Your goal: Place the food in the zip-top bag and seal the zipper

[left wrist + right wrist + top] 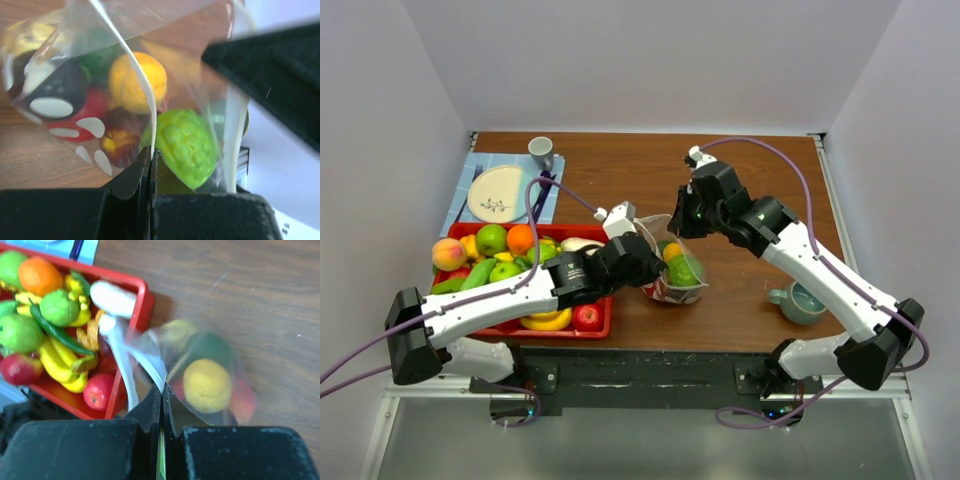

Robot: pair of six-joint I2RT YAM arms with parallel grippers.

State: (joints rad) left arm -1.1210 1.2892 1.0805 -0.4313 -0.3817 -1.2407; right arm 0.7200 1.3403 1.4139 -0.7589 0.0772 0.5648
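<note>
- Clear, white-dotted plastic forms the zip-top bag [672, 272]. It sits on the wooden table [760, 180] just beside the red tray [608, 312], between the two arms, with several pieces of food [137, 82] inside.
- On the tray side, the left gripper [150, 156] has its fingers pressed together on the zipper [145, 87], the pale strip along the bag's mouth.
- On the far side, the right gripper [161, 392] is likewise closed, pinching the same strip.
- Handling (a judgement): the film looks thin, floppy and probably slippery, and holds no shape of its own. The fruit puts the weight low, so the bag should sag from any hold.
- Where to grip (a judgement): the ridged strip looks like the stiffest part. Taking it near its ends would let it be drawn taut and pressed shut.
- Only the top view gives the whole layout: both arms meeting at the bag, much fruit heaped in the tray, and a plate [498, 192], a cup [541, 151] and a mug [800, 302] well apart.
- Only the left wrist view shows the contents closely: a yellow-orange fruit, a bumpy green one and a red-and-yellow one.
- Only the right wrist view shows the strip running close past the tray's corner; the contents there are blurred.
</note>
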